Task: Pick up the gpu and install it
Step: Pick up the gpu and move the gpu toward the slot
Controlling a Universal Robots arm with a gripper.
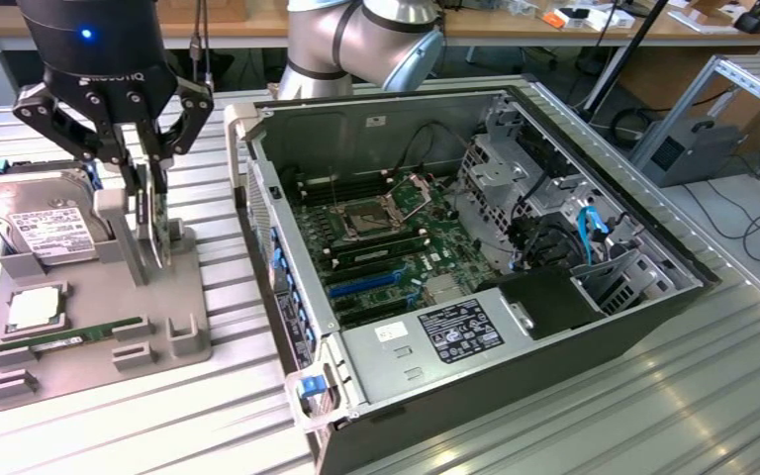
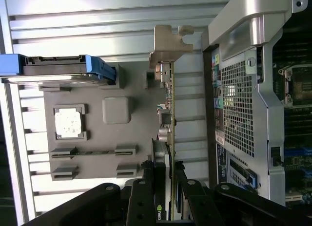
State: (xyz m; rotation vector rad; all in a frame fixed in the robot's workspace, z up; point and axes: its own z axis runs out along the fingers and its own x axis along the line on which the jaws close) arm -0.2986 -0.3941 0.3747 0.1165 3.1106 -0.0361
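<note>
The pick-up step is in hand, and the installing is not yet begun. The pincer (image 1: 153, 186) is hanging over the grey holder tray (image 1: 90, 332) and is gripping the gpu (image 2: 168, 119), one finger pressing on each face of the card. The gpu is standing upright on its edge in the tray, just beside the hard drive (image 1: 44, 230), at the exterior view's left of the open computer case (image 1: 258, 188) on the worktop (image 1: 592, 421). I am judging that the card is not yet lifted from its holder, but I cannot tell this surely. The lift is calling, I think, for a straight pull upward, so that the card is not catching on the holder. The blue slots (image 1: 360, 287) on the motherboard (image 1: 400, 233) are lying free.
</note>
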